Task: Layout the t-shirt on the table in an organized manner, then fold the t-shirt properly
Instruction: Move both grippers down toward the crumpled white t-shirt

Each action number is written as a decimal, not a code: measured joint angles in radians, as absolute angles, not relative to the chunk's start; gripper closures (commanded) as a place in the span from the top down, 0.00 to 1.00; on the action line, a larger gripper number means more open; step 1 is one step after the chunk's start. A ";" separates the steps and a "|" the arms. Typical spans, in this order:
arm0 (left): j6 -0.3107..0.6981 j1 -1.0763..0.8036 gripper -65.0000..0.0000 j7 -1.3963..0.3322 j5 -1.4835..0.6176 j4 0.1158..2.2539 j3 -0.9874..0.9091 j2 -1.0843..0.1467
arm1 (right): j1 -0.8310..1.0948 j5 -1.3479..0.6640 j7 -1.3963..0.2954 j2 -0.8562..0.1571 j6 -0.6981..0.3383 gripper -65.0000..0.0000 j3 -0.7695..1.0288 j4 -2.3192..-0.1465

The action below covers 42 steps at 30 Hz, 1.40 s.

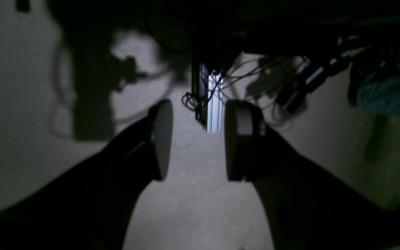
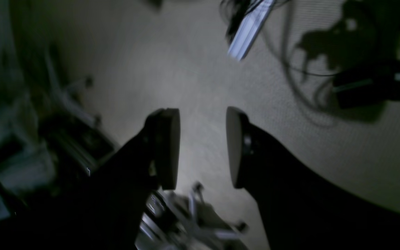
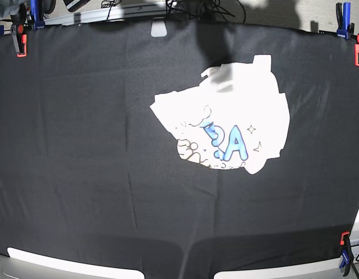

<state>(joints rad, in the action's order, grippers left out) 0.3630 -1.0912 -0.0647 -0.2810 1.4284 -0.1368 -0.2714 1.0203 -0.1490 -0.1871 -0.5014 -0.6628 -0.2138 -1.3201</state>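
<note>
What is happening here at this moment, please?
Nothing is being handled. The t-shirt lies crumpled on the table, right of centre in the base view, not yet laid out. Neither arm shows there. The left gripper and the right gripper are open and empty, and their cameras see floor, cables and other equipment.

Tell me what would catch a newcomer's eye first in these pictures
The white t-shirt stands out most: it lies crumpled, not spread flat, right of centre on the black-draped table, with blue bubble letters showing near its lower edge. Red and blue clamps pin the cloth at the table's corners. In the dim wrist views, the left gripper and right gripper both hang open over a pale floor, holding nothing.
</note>
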 measured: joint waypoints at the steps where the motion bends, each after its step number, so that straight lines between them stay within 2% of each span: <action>1: 0.350 -1.110 0.35 -0.087 -0.280 1.470 -0.136 -0.274 | 1.048 -0.152 -0.197 -0.524 -0.662 0.34 -0.213 -1.369; 5: 0.325 -1.156 0.35 -0.134 -0.282 1.601 -0.136 -0.284 | 1.133 -0.146 -0.236 -0.606 -0.656 0.34 -0.206 -1.551; 11: 0.322 -1.166 0.35 -0.295 -0.308 1.701 -0.137 -0.297 | 1.153 -0.150 -0.298 -0.649 -0.666 0.34 -0.209 -1.745; 17: 0.323 -1.169 0.35 -0.433 -0.474 1.771 -0.137 -0.296 | 1.154 -0.148 -0.348 -0.656 -0.666 0.34 -0.208 -1.892; 27: 0.322 -1.172 0.35 -0.577 -0.475 1.984 -0.145 -0.297 | 1.110 -0.149 -0.403 -0.654 -0.666 0.34 -0.177 -2.035; 31: 0.323 -1.172 0.35 -0.585 -0.474 2.064 -0.208 -0.296 | 1.094 -0.161 -0.403 -0.654 -0.666 0.34 -0.088 -2.050; 36: 0.322 -1.172 0.35 -0.580 -0.471 2.135 -0.310 -0.297 | 1.053 -0.307 -0.402 -0.645 -0.666 0.34 0.033 -2.056; 42: 0.324 -1.133 0.35 -0.523 -0.525 2.173 -0.335 -0.293 | 0.933 -0.469 -0.402 -0.555 -0.664 0.34 0.101 -2.056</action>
<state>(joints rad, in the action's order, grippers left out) 0.3244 -1.1328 -0.5228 -0.5255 2.1735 -0.3351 -0.2932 0.9333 -0.4686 -0.4019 -0.5549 -0.6643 0.1013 -2.0560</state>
